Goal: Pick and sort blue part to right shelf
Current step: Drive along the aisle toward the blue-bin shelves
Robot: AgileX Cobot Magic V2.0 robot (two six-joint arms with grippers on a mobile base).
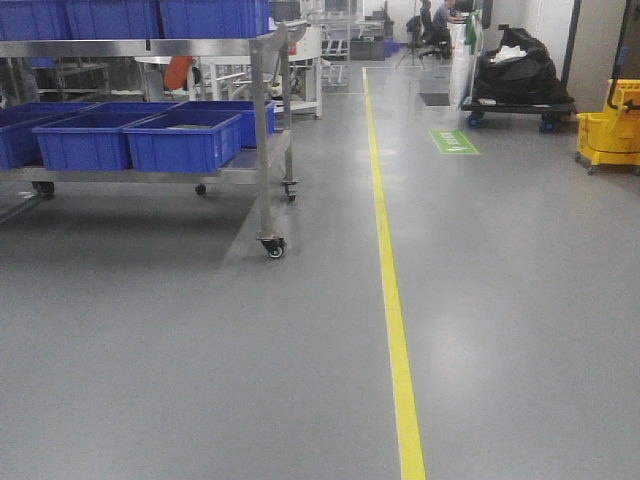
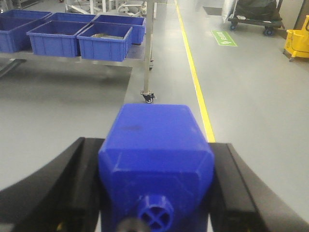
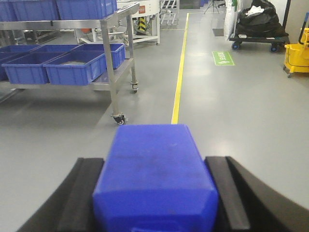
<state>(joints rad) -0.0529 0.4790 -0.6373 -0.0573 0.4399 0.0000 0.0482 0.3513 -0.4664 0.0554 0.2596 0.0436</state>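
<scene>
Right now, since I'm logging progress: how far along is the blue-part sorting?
Done: picking. The right gripper is shut on the part, its cap out of view. In hand: carrying; the left gripper also clamps a knobbed block. Left: reach the shelf, which stands apart, ahead to the left, and set the part down there.

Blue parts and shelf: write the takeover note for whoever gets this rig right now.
Grippers: left gripper shut on a blue block with a small round knob; right gripper shut on a blue part, cap out of view.
Ahead to the left, some way off, stands the steel shelf with blue bins.
Done: both pieces picked up.
To do: drive to the shelf, place the part.
</scene>
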